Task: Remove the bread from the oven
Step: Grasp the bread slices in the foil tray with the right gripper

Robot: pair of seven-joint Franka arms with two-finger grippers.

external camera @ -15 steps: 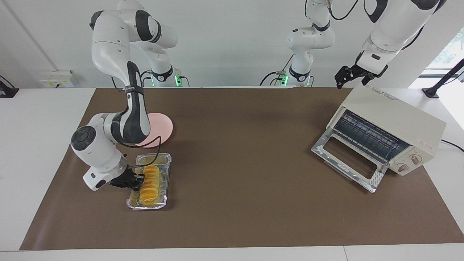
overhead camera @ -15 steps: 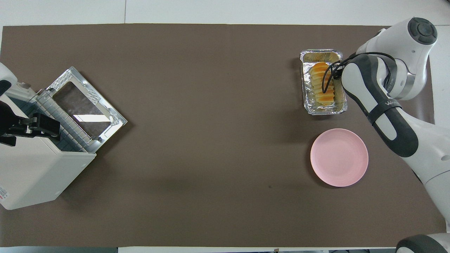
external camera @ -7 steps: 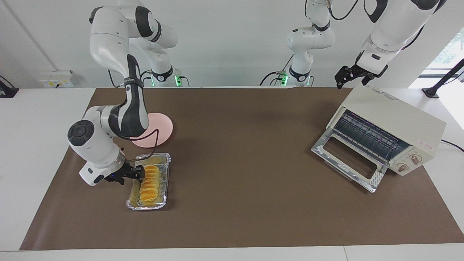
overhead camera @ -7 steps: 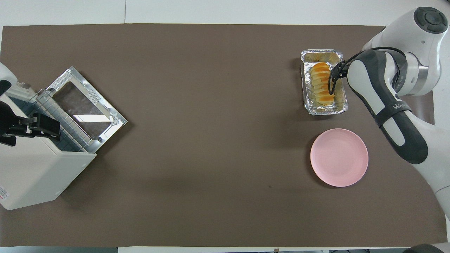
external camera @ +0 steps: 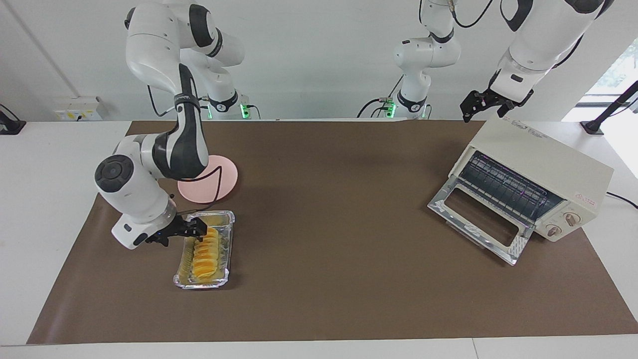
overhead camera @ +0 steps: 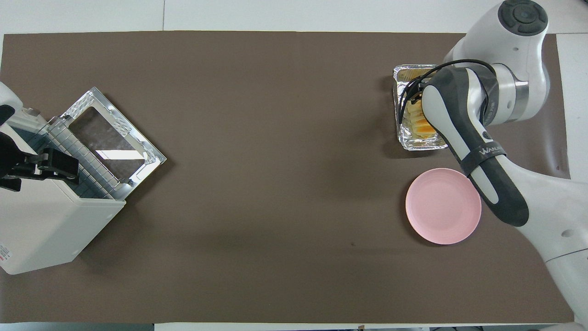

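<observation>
Jaws of the right gripper [external camera: 201,228] stand apart and empty, raised over the middle of the tray [external camera: 228,244]. In the overhead view the right arm's forearm covers this gripper and much of the tray.

In the tray lies the bread [external camera: 205,254], out of the oven. Its long axis runs with the tray's, one end toward the robots and the other away from them, its ridges crossing that line. The tray rests on the brown mat of the counter [external camera: 329,279] at the right arm's end. A pink plate [external camera: 227,175] sits on the mat nearer to the robots than the tray, close beside it but apart.

At the left arm's end stands the oven [external camera: 541,167], turned at a slant, its glass door [external camera: 478,219] dropped flat onto the mat and its wire rack showing inside.

Above the oven's open front waits the left gripper [external camera: 473,107], its jaws apart and holding nothing.
</observation>
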